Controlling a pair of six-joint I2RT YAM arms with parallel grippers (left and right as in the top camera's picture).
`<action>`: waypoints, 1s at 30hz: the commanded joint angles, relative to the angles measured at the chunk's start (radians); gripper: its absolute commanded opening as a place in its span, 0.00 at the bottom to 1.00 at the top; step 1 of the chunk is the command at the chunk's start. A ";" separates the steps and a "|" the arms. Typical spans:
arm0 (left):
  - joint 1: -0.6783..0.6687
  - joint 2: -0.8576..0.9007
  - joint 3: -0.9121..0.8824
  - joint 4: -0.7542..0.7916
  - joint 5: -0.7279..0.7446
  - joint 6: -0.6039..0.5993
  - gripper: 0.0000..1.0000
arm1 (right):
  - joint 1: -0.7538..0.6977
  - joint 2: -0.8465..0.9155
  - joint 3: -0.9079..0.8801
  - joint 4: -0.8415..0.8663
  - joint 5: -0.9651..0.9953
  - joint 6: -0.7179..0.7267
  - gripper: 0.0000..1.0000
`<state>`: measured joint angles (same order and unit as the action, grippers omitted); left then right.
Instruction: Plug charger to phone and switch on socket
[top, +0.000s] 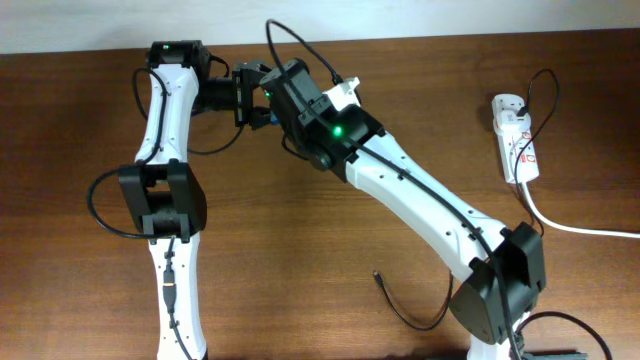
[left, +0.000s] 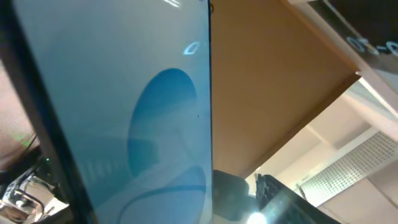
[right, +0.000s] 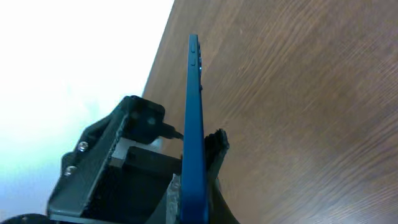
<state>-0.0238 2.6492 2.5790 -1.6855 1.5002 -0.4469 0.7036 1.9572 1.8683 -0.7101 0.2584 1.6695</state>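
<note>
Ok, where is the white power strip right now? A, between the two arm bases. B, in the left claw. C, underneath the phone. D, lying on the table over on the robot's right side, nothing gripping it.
D: the overhead view shows the power strip lying flat on the wooden table near its right edge, its thick white cord trailing off to the right, nothing holding it.

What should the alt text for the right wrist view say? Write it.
A slim blue smartphone stands edge-on, clamped near its lower end by a black claw, against a brown wooden table. A white background fills the left.
</note>
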 joint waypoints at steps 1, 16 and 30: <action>0.001 0.004 0.021 0.000 0.023 -0.039 0.64 | -0.005 -0.059 0.016 0.007 -0.015 0.140 0.04; 0.002 0.004 0.021 -0.003 0.030 -0.122 0.49 | -0.011 -0.071 0.016 0.011 0.095 0.356 0.04; 0.003 0.004 0.021 -0.003 0.074 -0.144 0.36 | -0.010 -0.079 0.016 0.011 0.037 0.356 0.04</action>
<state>-0.0238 2.6492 2.5790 -1.6871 1.5486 -0.5880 0.6991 1.9232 1.8683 -0.7082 0.3046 2.0205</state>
